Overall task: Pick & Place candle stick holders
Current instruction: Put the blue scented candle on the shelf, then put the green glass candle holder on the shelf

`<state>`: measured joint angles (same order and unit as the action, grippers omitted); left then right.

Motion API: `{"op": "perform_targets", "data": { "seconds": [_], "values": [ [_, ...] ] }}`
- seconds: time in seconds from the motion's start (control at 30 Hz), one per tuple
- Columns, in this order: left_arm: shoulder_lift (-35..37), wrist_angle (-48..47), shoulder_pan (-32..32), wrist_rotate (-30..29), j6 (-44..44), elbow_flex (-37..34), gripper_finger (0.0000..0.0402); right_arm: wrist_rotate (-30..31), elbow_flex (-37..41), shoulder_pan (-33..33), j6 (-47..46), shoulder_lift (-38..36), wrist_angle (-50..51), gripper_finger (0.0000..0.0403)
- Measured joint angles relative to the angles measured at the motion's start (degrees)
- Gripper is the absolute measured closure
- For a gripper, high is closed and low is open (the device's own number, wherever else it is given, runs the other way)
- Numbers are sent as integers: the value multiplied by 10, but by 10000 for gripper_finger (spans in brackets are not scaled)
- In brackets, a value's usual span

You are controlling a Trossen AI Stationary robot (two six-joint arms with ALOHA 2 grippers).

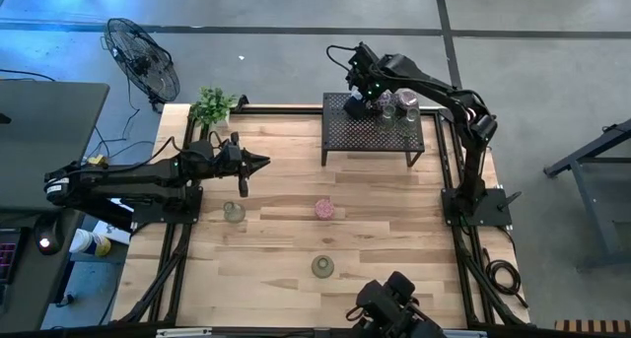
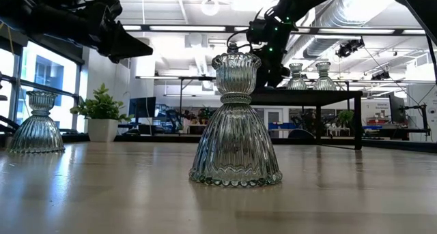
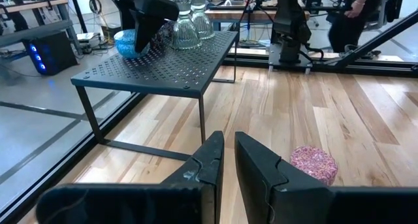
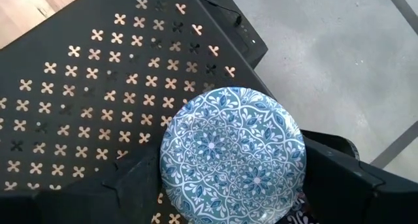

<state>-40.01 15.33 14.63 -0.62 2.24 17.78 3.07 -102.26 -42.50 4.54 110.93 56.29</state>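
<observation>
Potted plant (image 1: 212,106), floor fan (image 1: 143,57)

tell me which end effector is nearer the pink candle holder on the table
Left. The left end effector hovers just up-table and left of the pink candle holder; the right end effector is farther off, over the black mesh rack.

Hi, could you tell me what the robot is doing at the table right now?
It is about to pick a candle holder up off the black mesh rack. The right gripper is over the rack with a blue patterned holder between its fingers, beside two clear holders there. The left gripper hangs above the table, nearly closed and empty. Three more holders, clear, pink and olive, wait on the wood.
</observation>
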Motion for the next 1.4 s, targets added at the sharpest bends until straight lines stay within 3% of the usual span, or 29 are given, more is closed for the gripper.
{"op": "perform_targets", "data": {
  "seconds": [0.33,0.67,1.13,1.4],
  "values": [
    [0,0,0,0,0,0,364,0,0,0,0,0,-1,99],
    [0,0,0,1,0,0,364,0,-1,0,0,0,-2,68],
    [0,-1,0,2,0,0,364,28,-1,0,9,-2,-6,66],
    [0,-1,0,2,0,0,364,28,-1,5,16,-39,-17,66]
  ]
}}
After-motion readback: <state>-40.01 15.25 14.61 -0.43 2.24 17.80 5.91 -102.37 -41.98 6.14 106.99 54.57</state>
